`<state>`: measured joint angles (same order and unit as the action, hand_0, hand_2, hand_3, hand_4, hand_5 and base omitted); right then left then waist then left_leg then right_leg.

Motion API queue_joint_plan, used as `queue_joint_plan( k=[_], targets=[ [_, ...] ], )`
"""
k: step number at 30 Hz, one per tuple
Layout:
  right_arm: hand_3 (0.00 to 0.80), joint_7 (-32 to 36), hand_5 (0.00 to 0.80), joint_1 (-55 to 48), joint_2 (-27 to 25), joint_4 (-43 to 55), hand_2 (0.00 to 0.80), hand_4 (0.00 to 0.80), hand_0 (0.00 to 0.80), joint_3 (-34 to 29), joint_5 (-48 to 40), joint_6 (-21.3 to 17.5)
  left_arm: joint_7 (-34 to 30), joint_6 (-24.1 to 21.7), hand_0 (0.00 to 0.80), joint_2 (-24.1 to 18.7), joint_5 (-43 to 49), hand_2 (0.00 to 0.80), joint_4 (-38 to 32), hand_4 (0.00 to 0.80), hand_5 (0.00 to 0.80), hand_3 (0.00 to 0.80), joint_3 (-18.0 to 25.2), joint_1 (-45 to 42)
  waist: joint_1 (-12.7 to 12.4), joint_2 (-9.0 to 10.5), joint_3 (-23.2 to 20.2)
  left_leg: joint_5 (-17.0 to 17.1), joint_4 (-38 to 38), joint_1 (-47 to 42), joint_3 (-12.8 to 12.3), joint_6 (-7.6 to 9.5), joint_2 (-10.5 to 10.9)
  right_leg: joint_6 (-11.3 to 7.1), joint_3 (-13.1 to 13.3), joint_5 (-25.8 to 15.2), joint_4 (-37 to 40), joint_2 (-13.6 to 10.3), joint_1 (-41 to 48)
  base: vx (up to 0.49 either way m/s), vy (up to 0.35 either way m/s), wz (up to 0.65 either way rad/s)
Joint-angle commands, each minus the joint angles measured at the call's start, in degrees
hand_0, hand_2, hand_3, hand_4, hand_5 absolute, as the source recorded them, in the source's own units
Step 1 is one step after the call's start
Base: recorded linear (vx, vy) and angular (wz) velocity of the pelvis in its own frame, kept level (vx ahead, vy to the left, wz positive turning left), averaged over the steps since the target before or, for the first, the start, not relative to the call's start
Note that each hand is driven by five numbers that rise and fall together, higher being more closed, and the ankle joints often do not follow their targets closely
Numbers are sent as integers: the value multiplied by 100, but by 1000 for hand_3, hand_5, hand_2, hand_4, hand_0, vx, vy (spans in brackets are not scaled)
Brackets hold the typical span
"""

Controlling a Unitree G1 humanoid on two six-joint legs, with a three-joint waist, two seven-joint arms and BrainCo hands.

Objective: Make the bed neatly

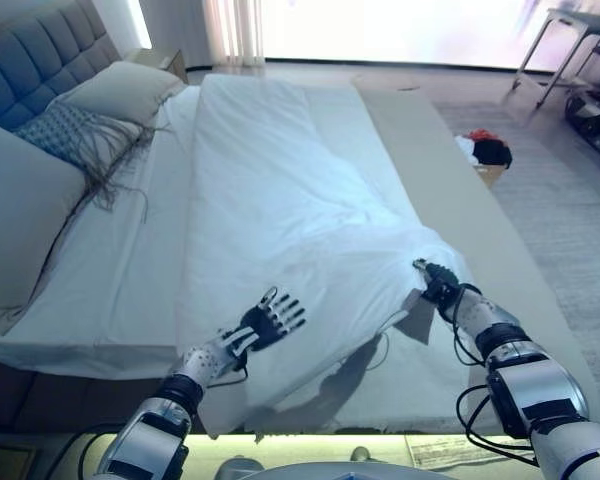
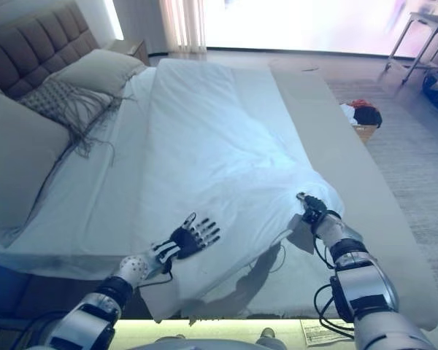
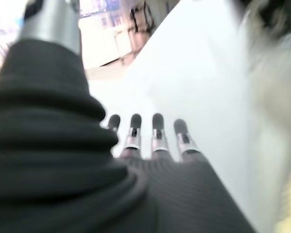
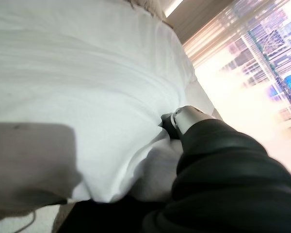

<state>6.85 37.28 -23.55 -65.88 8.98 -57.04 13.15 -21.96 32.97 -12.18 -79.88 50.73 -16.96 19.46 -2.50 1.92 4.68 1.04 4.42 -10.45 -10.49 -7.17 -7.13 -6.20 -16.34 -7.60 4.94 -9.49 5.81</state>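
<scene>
A white duvet [image 1: 280,200] lies across the middle of the bed, its near edge rumpled and folded under. My left hand [image 1: 270,322] moves above the duvet's near left part with fingers straight and spread; they also show in the left wrist view [image 3: 155,138]. My right hand [image 1: 440,285] is curled on the duvet's near right edge and pinches the cloth, lifting a fold; the right wrist view shows the hand [image 4: 184,119] buried in the white cloth [image 4: 87,87].
Beige pillows [image 1: 120,90] and a fringed grey cushion [image 1: 70,135] lie at the tufted headboard [image 1: 30,60] on the left. A beige sheet strip [image 1: 450,200] runs along the bed's right side. A basket with clothes [image 1: 488,155] stands on the floor beyond it.
</scene>
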Motion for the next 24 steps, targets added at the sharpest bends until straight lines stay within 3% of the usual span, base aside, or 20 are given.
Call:
queue_joint_plan(
  k=[1, 6, 10, 24],
  targets=[
    [800, 100, 800, 552, -82, 13, 800, 800, 800, -35, -224, -561, -429, 681, 0, 592, -1109, 0, 422, 0, 0, 0, 81, 346, -47, 2, -164, 109, 58, 261, -129, 169, -71, -103, -129, 398, -199, -44, 364, 50, -60, -5],
    [800, -8, 800, 379, 52, 113, 800, 800, 800, -178, -160, -597, 302, 842, 0, 872, -1565, 0, 694, 0, 0, 0, 312, -47, -78, 133, -136, 47, 58, 244, -134, 165, -87, -97, -81, 383, -133, -10, 386, 28, -61, -1],
    [800, -40, 800, 369, 68, 136, 800, 800, 800, -264, -159, -568, 727, 906, 0, 994, -1504, 0, 991, 0, 0, 0, 245, -356, -117, 211, -92, 39, 58, 256, -126, 172, -108, -97, -70, 389, -149, 14, 370, 23, -60, -1],
    [800, -57, 800, 554, 114, 230, 800, 800, 800, -169, -417, -635, 2249, 356, 0, 955, -1649, 0, 1785, 0, 0, 0, 50, -420, -166, 441, 196, 197, 58, 535, -129, 126, -311, -80, -34, 312, -115, 188, 129, -29, -71, -1]
  ],
)
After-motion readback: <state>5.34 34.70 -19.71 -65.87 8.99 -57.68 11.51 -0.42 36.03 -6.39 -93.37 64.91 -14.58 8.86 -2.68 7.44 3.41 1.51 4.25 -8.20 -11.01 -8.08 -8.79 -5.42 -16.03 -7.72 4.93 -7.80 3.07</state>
